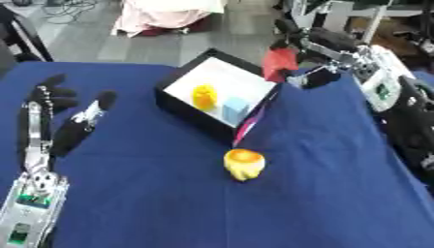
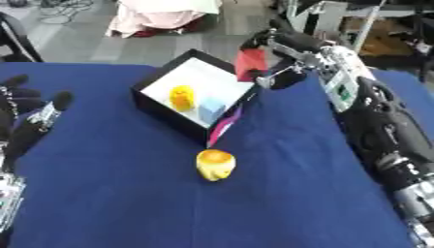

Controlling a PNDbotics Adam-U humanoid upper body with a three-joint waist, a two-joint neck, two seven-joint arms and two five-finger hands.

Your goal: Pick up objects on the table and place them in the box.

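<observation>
Fingers of the right hand (image 1: 292,48) pinch a red object (image 1: 278,64), partly hidden, beside the box (image 1: 182,107); left hand (image 1: 53,109) spread.

Right hand (image 2: 270,46) holding red object (image 2: 251,64) beside box (image 2: 158,109), yellow object (image 2: 214,164) on cloth
</observation>
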